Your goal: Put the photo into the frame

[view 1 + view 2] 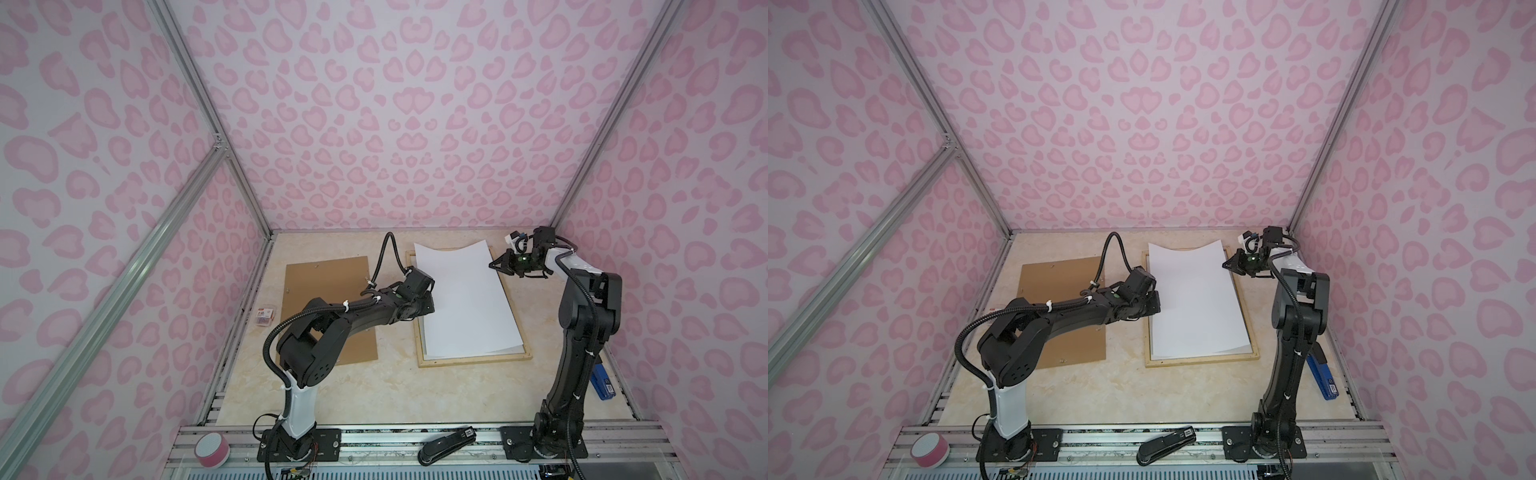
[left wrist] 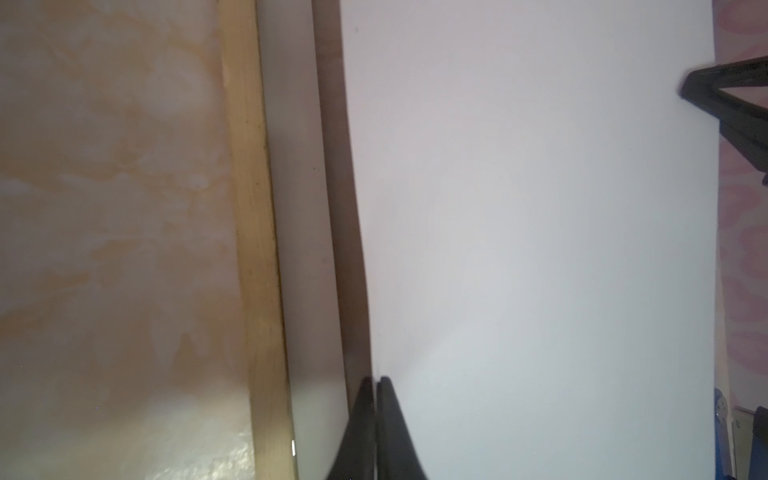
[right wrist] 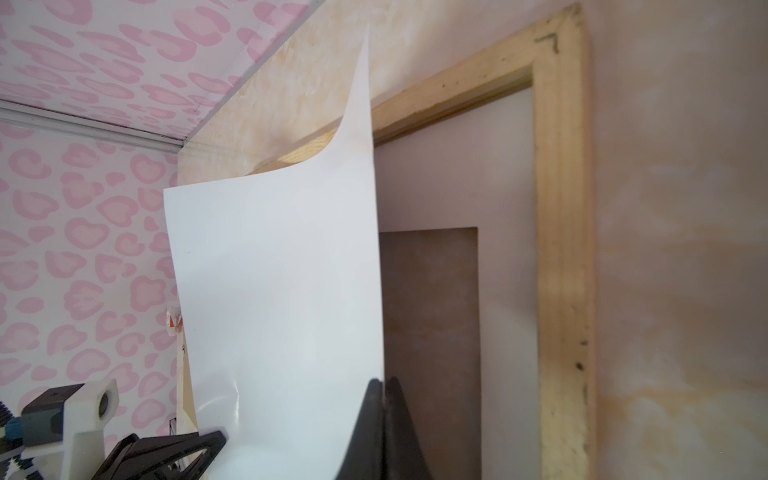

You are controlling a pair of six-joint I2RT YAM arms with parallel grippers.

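The photo (image 1: 465, 299) shows its plain white back and hovers, bowed, over the pale wooden frame (image 1: 478, 360) that lies flat on the table in both top views. My left gripper (image 1: 429, 306) is shut on the photo's left edge; in the left wrist view its jaws (image 2: 375, 380) pinch the sheet (image 2: 540, 208). My right gripper (image 1: 492, 265) is shut on the far right edge, with the sheet (image 3: 282, 270) curling up from its jaws (image 3: 384, 380). A white mat (image 3: 507, 249) with a cut-out window lies inside the frame (image 3: 561, 249), under the photo.
A brown backing board (image 1: 328, 274) lies left of the frame, partly under my left arm. A small box (image 1: 266, 316) sits by the left wall. A black stapler (image 1: 446, 449) and a pink tape roll (image 1: 212, 449) rest on the front rail; a blue stapler (image 1: 727, 384) lies at the right.
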